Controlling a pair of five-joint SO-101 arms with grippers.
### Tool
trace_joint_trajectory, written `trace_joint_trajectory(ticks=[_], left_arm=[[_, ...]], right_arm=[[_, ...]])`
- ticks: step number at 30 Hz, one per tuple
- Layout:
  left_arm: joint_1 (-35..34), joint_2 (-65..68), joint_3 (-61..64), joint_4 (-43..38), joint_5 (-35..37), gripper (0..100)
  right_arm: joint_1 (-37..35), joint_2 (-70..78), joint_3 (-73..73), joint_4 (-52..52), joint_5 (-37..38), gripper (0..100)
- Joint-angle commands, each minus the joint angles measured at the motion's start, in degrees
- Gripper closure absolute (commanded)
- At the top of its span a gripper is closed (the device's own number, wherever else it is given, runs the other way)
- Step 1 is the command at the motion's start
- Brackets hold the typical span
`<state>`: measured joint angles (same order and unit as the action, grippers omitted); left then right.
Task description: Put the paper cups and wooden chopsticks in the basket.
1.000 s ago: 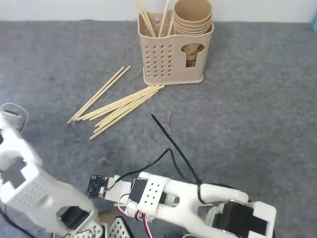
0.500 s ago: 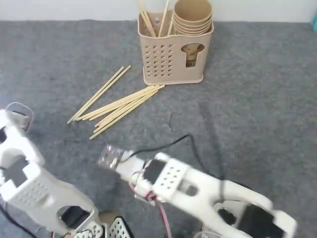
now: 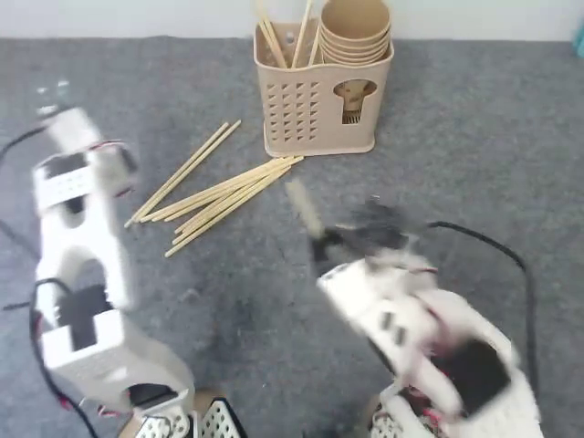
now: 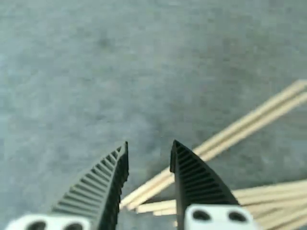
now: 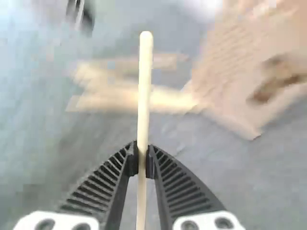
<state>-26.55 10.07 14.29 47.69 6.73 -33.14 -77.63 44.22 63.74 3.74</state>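
One chopstick (image 5: 144, 86) is clamped between the closed tips of the right gripper (image 5: 142, 146) and is pointed toward the basket (image 3: 319, 100). Within the last second this arm has been swung up from low at the near edge of the grey mat (image 3: 474, 182) and carried toward the basket. A drop into the basket's left compartment is therefore judged to be the step in hand. The paper cups (image 3: 354, 27) are already seen stacked in the basket's right side, and upright chopsticks (image 3: 274, 32) are stood in the compartment beside them. The loose chopsticks (image 3: 219, 193) are left lying on the mat near the basket. Meanwhile the left gripper (image 4: 150, 143) has been brought forward over the ends of that pile farthest from the basket. It is held parted with nothing gripped, so another pick is probably being prepared.
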Motion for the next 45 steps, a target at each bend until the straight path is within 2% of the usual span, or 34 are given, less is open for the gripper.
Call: trace_joint_trajectory(ticks=[1, 6, 9, 11, 18, 30, 38, 42, 45], left_arm=[[9.85, -3.69, -4.62, -1.58, -6.24, 86], [15.30, -2.29, -10.42, -4.04, -14.77, 86], [16.00, 3.34, -15.78, -2.64, -20.92, 86], [16.00, 8.88, -20.88, -0.44, -22.51, 86], [17.67, 28.13, -42.24, 10.11, -26.46, 86], [18.46, 53.45, -73.54, 14.86, -27.43, 86], [18.29, 66.90, -93.05, 21.19, -27.52, 86], [18.29, 73.14, -98.24, 21.54, -28.57, 94], [18.20, 77.10, -99.82, 22.33, -36.22, 99]], right_arm=[[8.84, -6.81, -3.16, -5.85, -3.87, 99.1], [11.56, -11.12, -3.16, -4.88, -4.57, 99.1], [11.56, -13.76, -3.16, -2.07, -4.57, 99.1], [11.56, -15.69, -3.16, -0.57, -4.66, 99.1], [11.56, -20.79, -2.90, 2.15, -4.92, 99.1], [11.56, -25.01, -2.81, 7.69, -4.92, 99.1], [11.56, -25.36, -0.88, 8.31, -4.92, 99.1], [11.56, -25.36, -0.44, 8.31, -4.75, 99.1], [11.56, -25.36, -0.62, 8.04, -4.66, 99.1]])
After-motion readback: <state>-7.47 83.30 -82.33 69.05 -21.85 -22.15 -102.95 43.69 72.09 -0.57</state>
